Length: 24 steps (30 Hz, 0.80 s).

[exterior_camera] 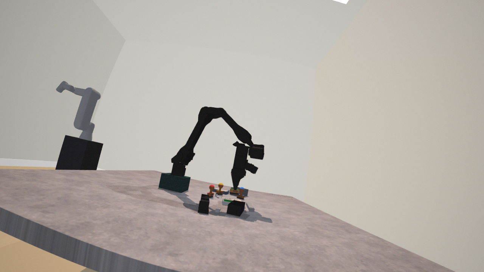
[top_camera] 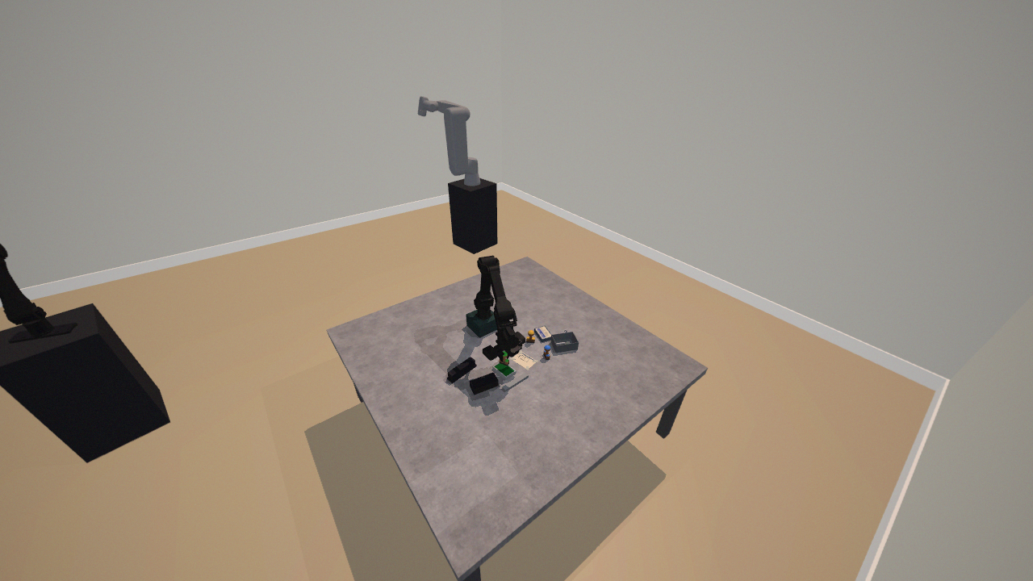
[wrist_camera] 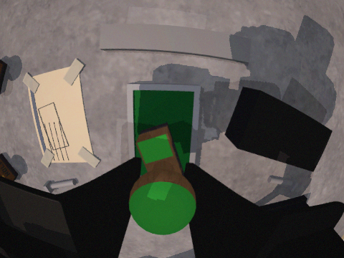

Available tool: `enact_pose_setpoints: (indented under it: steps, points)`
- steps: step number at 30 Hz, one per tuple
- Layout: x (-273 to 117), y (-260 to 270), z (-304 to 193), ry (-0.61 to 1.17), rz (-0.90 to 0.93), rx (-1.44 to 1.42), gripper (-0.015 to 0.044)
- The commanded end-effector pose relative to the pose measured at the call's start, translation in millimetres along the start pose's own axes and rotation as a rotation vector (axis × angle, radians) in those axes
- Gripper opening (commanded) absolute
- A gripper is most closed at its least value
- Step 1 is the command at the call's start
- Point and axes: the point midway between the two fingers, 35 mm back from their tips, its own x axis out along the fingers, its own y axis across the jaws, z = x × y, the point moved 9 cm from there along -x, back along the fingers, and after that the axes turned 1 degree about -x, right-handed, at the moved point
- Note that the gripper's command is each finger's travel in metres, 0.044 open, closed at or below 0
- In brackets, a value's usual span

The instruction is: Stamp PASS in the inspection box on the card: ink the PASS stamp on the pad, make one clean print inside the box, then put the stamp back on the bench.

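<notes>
Site reads as a robotics lab. I find 3 arms: mine bolted to a bench (top_camera: pixel 433 462) (exterior_camera: pixel 236 236), a grey arm (top_camera: pixel 456 137) (exterior_camera: pixel 86 108) on a black plinth (top_camera: pixel 473 216) (exterior_camera: pixel 79 153), and a dark arm (top_camera: pixel 18 303) on another plinth (top_camera: pixel 79 382). Walls plain grey, floor tan.

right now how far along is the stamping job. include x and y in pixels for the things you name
Picking looks done: the gripper (top_camera: pixel 503 355) (exterior_camera: pixel 235 188) (wrist_camera: pixel 163 168) is shut on the green-knobbed stamp (wrist_camera: pixel 162 208). Inking seems in hand, with the stamp held over the green pad (wrist_camera: pixel 165 105), contact unclear. Left: the print, as the box on the card (wrist_camera: pixel 72 107) shows only printed lines, then setting the stamp back on the bench (top_camera: pixel 578 426) (exterior_camera: pixel 141 229).
</notes>
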Motion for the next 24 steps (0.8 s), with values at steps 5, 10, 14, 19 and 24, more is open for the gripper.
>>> enact_pose_setpoints:
  steps: [5,10,14,19,24]
  points:
    - [5.8,0.3,-0.2,-0.001,0.003,0.002,0.0]
    - [9.1,0.3,-0.2,-0.001,0.003,0.002,0.0]
    - [11.8,0.3,-0.2,-0.001,0.003,0.002,0.0]
    - [15.1,0.3,-0.4,-0.001,0.003,0.001,0.0]
    - [18.4,0.3,-0.5,-0.001,0.003,0.001,0.0]
